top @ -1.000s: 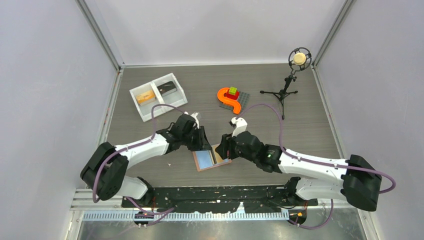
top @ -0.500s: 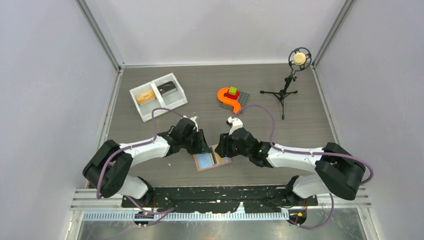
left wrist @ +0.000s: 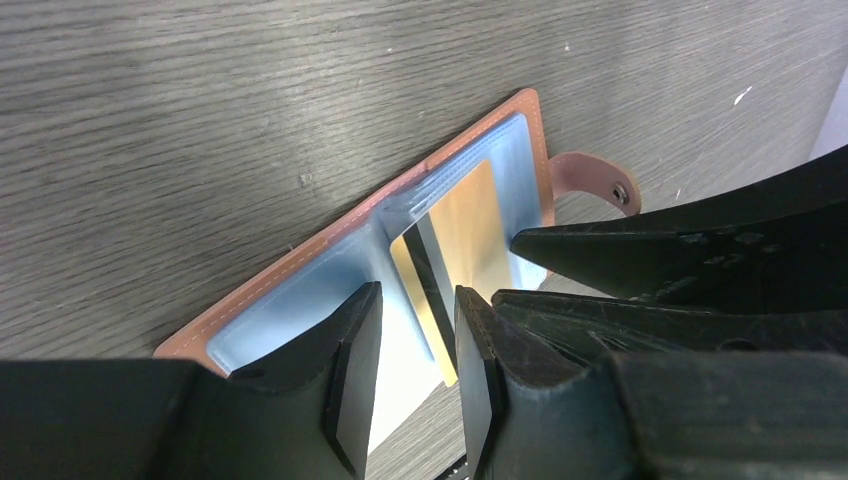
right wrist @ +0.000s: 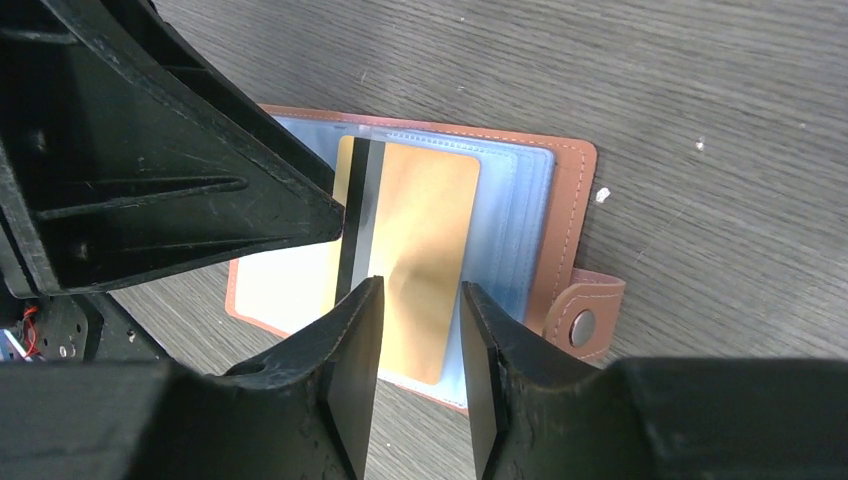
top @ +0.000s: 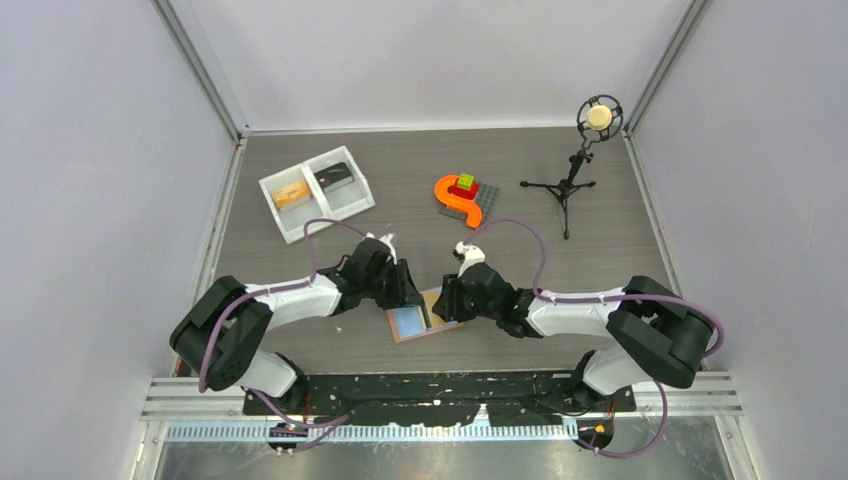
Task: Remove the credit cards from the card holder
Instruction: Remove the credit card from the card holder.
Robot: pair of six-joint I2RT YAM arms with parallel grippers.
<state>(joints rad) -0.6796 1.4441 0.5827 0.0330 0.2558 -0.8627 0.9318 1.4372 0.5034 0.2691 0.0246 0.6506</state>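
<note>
On the grey table [top: 620,260] I have both arms folded inward, meeting near the front edge over the card holder [top: 408,321]. It lies spread open and flat, blue pockets facing up. A gold credit card [right wrist: 425,230] with a black stripe rests on the half that carries the tab; I cannot tell whether it is fully out of its pocket. The left gripper [left wrist: 415,300] hangs just over the card's striped edge, jaws a narrow gap apart, clamping nothing I can see. The right gripper [right wrist: 420,290] sits above the card's near end, jaws set narrower than the card and not closed on it. The snap tab [right wrist: 585,318] lies on the table beside that half.
</note>
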